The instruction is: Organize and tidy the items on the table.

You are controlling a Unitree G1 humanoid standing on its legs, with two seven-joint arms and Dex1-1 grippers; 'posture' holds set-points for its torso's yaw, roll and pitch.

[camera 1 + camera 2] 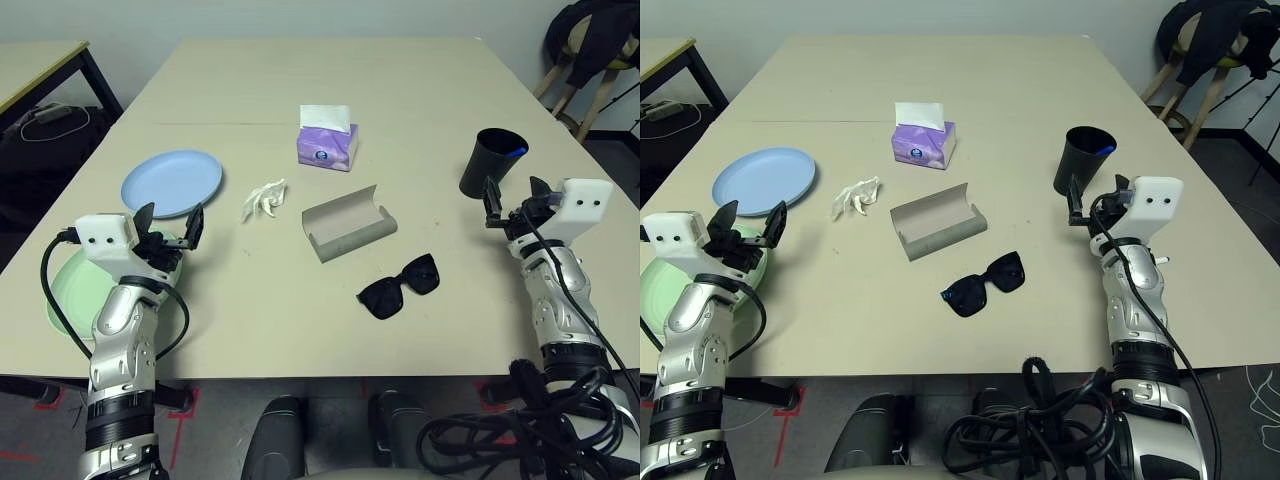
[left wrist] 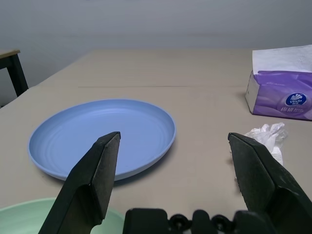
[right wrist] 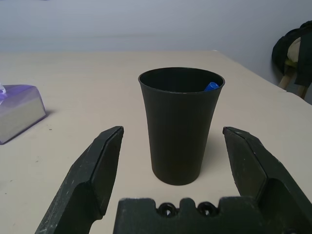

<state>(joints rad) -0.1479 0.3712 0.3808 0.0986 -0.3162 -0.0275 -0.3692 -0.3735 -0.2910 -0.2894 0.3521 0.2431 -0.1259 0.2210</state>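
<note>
Hovering over the near edge of the desk (image 1: pixel 420 90), both hands were spread wide w/ nothing in them: left hand (image 1: pixel 170 230) above the green plate (image 1: pixel 60 290), pointing toward the blue plate (image 2: pixel 102 136) just beyond; right hand (image 3: pixel 170 141) lined up on the black cup (image 3: pixel 181 122), cup standing between the fingers' line but apart from them. Cup upright at the right side of the desk, something blue (image 3: pixel 210 87) poking up at its rim, prob. a pen end, can't tell for sure. It looked light and stiff, smooth-walled, so grip mid-body or it may tip. Glasses case (image 1: pixel 348 222) lay open and empty mid-desk; sunglasses (image 1: pixel 400 285) just in front of it, toward the robot, not touching. Those looked fragile and slick, best taken by the bridge or frame, not the lenses. Crumpled tissue (image 1: pixel 264 198) between blue plate and case: soft, nearly weightless, pinch anywhere. Plates seemed rigid, thin, low-rimmed; take at the rim. Purple tissue box (image 1: pixel 327 145) sat behind the case, one sheet sticking up.
</note>
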